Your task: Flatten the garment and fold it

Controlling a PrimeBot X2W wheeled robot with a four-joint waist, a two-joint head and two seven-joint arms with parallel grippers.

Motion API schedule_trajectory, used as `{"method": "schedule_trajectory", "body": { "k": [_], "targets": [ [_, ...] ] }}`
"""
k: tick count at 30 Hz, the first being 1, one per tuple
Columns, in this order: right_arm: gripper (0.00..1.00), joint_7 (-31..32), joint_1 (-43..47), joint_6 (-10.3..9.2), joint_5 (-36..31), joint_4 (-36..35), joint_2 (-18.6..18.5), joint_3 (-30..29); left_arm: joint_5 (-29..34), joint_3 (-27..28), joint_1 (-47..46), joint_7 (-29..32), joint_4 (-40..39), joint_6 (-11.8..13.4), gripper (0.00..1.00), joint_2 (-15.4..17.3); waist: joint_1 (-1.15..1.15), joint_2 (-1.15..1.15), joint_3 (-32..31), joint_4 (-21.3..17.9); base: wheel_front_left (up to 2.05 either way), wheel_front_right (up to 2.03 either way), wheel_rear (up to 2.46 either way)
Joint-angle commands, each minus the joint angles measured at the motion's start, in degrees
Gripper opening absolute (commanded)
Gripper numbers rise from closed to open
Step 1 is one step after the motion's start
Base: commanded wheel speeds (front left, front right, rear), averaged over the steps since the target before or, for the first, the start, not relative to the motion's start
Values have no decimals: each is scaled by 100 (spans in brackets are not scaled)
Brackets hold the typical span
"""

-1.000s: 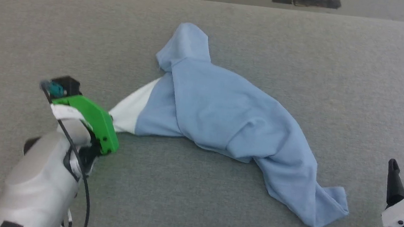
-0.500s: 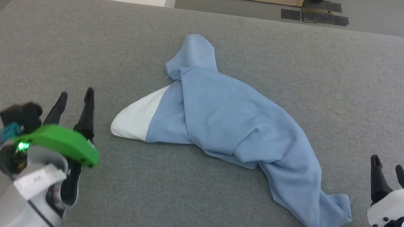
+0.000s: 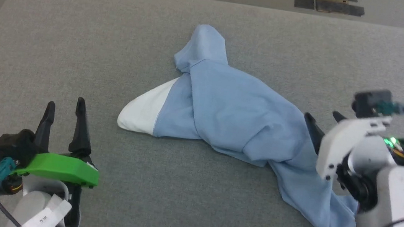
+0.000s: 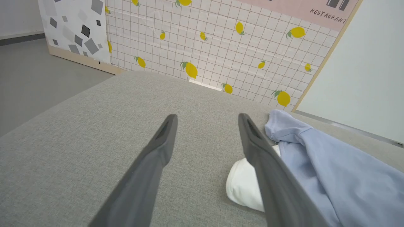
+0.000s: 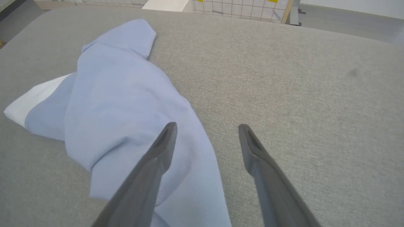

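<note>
A wide grey fabric-covered surface (image 3: 61, 34) has grey floor (image 4: 38, 72) beyond it at nine o'clock in the left wrist view, a lemon-printed grid panel (image 4: 221, 44) at twelve and a plain white panel (image 4: 366, 69) at two.

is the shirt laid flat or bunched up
Bunched up: the garment lies in a twisted heap, white inside showing at one end.

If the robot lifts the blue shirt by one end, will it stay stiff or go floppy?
Probably floppy: the blue shirt lies in soft rumpled folds on the grey cushion, so it would likely droop from the right pincer. It looks thin, so probably light. Pushed, it may bunch up rather than slide on that rough-looking weave.
</note>
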Motion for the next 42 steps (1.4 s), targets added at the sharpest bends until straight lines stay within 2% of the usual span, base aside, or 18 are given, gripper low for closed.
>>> {"method": "schedule_trajectory", "body": {
  "k": [1,7,14,15,16,17,23,29,33,35,42],
  "targets": [
    [100,170,-244,-9,-65,131,-93,155,90,53,11,-21,-17,-70,100,-55,0,0,103,100,0,0,0],
    [100,888,-929,-9,-190,884,-369,781,364,129,-75,-21,101,-267,100,-160,0,0,250,231,0,0,0],
    [100,1239,-1187,-9,13,1409,-487,1259,599,154,-182,-21,266,-420,100,-194,0,0,364,273,0,0,0],
    [77,1265,-1199,-9,52,1443,-485,1274,618,163,-195,-21,288,-434,100,-199,0,0,364,269,0,0,0],
    [25,1240,-1219,-9,74,1459,-490,1282,637,182,-209,-21,304,-449,100,-208,0,0,364,261,0,0,0],
    [0,1210,-1229,-9,87,1472,-494,1287,652,190,-215,-21,321,-466,100,-213,0,0,362,255,0,0,0],
    [0,742,-1299,-9,195,1382,-416,1105,724,263,-240,-21,435,-550,100,-233,0,0,255,180,0,0,0],
    [0,65,-1467,-9,246,859,-194,1101,730,305,-205,-21,595,-633,100,-220,0,0,39,130,0,0,0],
    [0,-211,-1507,-9,484,310,-94,1764,697,306,-186,-21,743,-696,100,-180,0,0,-139,159,0,0,0],
    [0,-187,-1461,-9,694,42,-101,2283,675,312,-172,-16,805,-718,100,-143,0,0,-234,187,0,0,0],
    [0,557,-899,-9,1741,-364,-517,4385,617,268,-115,84,875,-730,100,-111,0,0,-443,361,0,0,0]
  ]
}}
